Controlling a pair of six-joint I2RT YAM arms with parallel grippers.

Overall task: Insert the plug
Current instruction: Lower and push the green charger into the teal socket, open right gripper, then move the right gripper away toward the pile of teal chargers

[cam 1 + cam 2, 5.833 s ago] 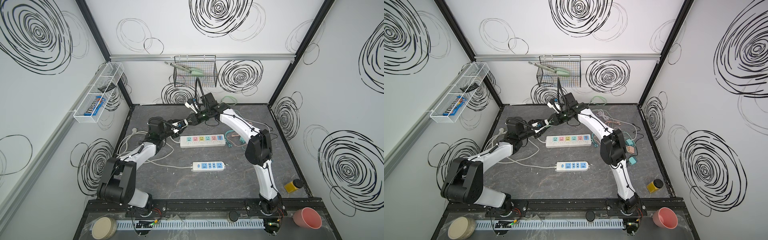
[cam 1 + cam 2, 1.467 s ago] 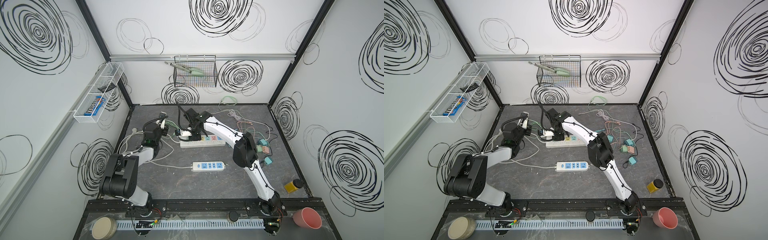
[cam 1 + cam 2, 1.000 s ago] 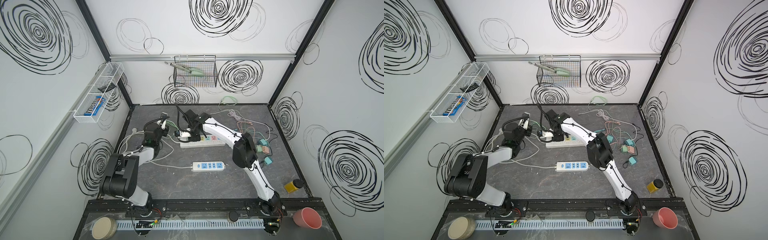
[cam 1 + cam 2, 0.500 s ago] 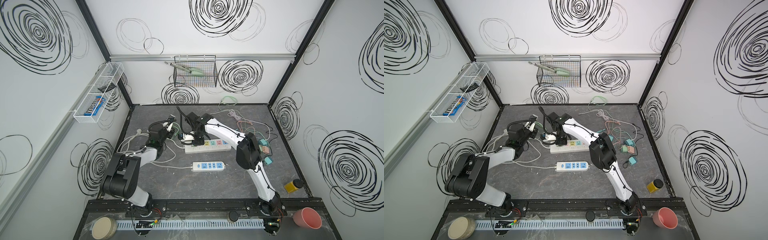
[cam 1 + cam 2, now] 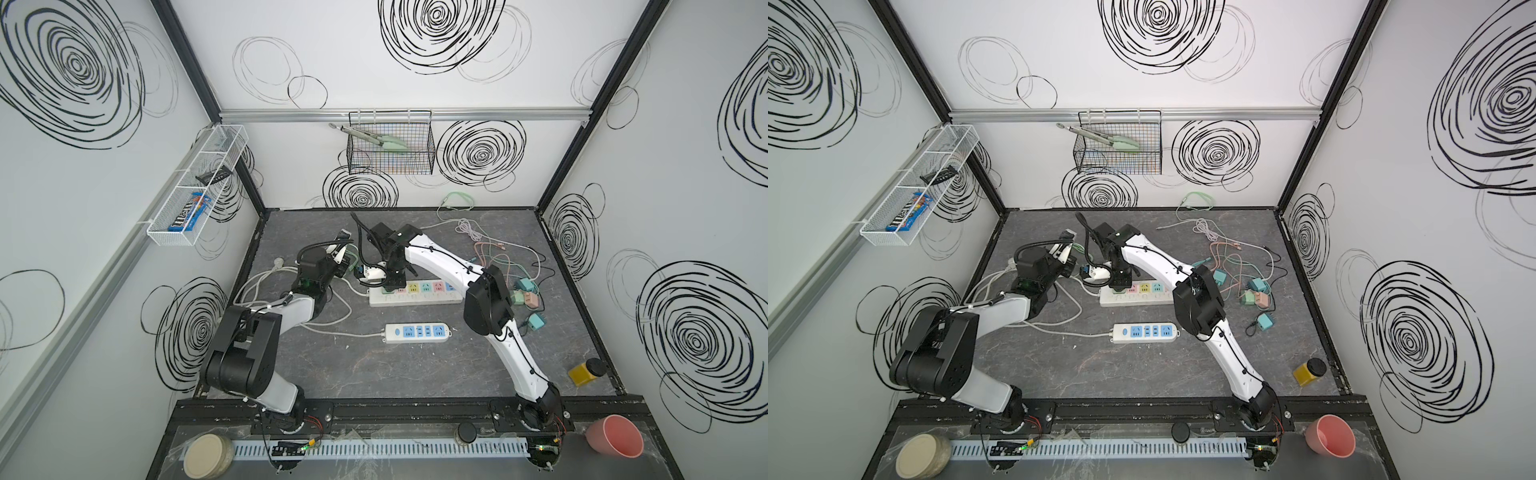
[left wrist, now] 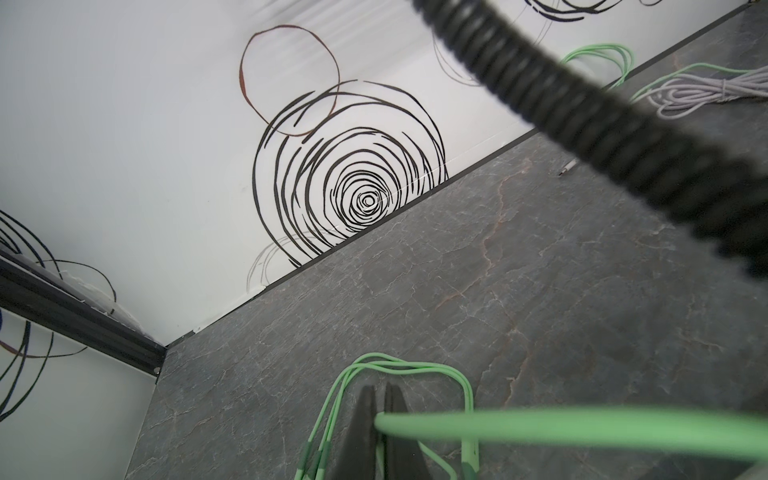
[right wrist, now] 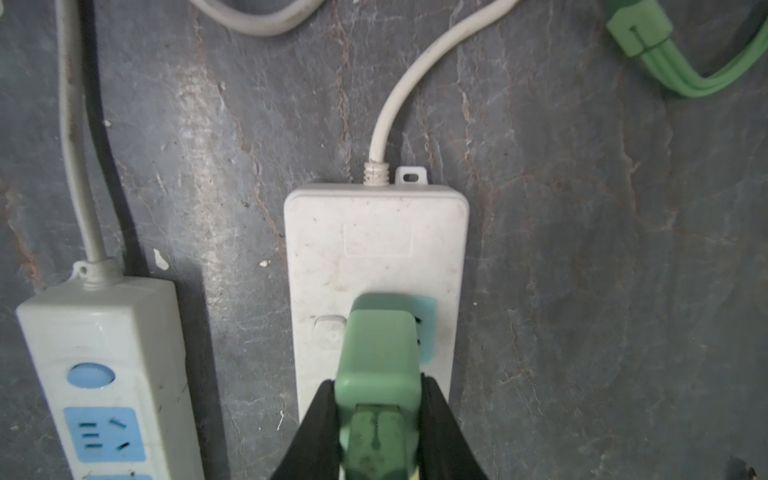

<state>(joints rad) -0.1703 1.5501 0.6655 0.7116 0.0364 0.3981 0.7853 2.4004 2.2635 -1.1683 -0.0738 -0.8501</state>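
"Since about six seconds back, the right gripper [image 7: 379, 395] had dropped onto the cord end of the white plastic power strip [image 7: 374, 249]."

"And the boxy green plastic plug [image 7: 378, 353]?"

"Clamped between its jaws, part-open around it, standing upright on the teal end socket [image 7: 428, 307]. Slots showed beside it, so I judged it not fully seated: press straight down."

"The left gripper [image 6: 379, 388]?"

"Farther off, pinched shut on the thin green cable [image 6: 540, 428]."

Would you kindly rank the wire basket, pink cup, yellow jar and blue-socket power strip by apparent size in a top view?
1. wire basket
2. pink cup and blue-socket power strip: about alike, and the cup sits nearer the camera, so unranked
3. yellow jar
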